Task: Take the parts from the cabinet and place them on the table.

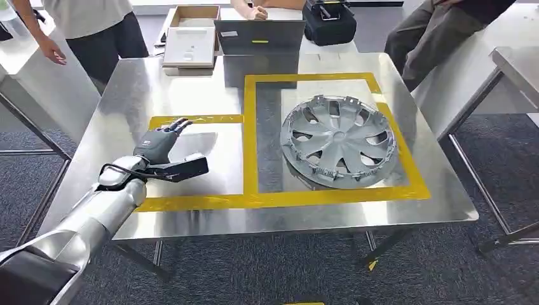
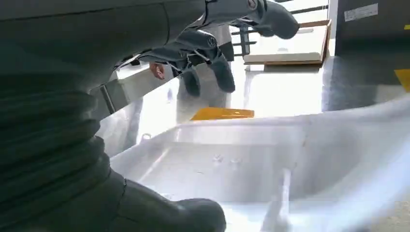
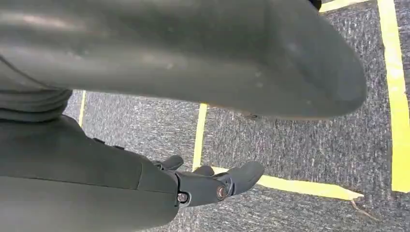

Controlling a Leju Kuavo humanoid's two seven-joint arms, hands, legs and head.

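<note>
The left robot hand [image 1: 160, 141] is at a pale, tray-like part, fingers spread, beside the wheel cover [image 1: 339, 140]; the right robot hand [image 3: 212, 183] seems slack and empty.

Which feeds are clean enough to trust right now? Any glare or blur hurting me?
Head view: sharp, evenly lit; mild reflections on the steel table, hubcap and left hand clear. Left wrist view: strong glare on the tabletop, soft blur along one edge, fingers backlit. Right wrist view: near thumb out of focus, carpet and yellow tape crisp.
</note>
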